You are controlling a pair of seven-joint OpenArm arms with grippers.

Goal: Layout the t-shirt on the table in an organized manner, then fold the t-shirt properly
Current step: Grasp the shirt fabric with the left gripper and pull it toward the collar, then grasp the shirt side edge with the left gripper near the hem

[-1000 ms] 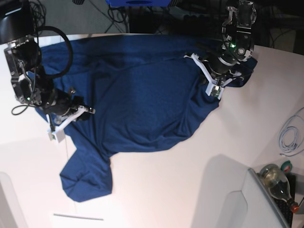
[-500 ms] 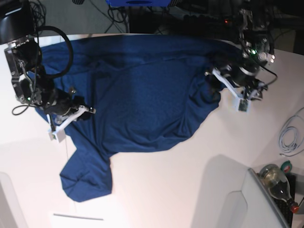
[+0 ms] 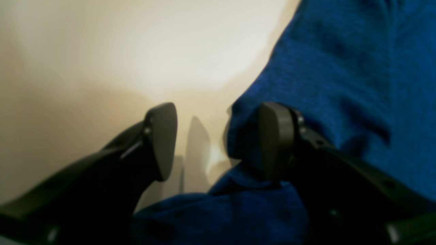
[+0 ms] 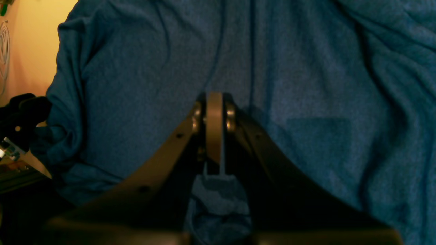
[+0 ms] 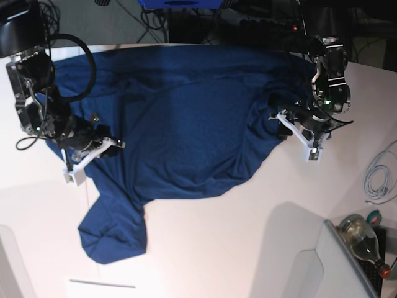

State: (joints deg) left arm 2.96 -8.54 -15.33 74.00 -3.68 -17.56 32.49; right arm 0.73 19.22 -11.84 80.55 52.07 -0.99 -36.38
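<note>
Probably a robotics lab: tangled cables [image 5: 155,18] behind a white table [image 5: 248,248].

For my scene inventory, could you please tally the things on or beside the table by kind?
T-shirt: 1
Grippers: 2, left gripper and right gripper
White cable: 1
Glass bottle: 1
Total: 5

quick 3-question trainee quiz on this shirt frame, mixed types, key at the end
1. True or false: the right gripper is shut on the t-shirt.
2. In the left wrist view, the left gripper is: A) pressed shut, B) open with cloth at one finger, C) out of view.
3. Fill in: near the table's right edge lies a coiled white ____.

Key: 1 true; 2 B; 3 cable.
</note>
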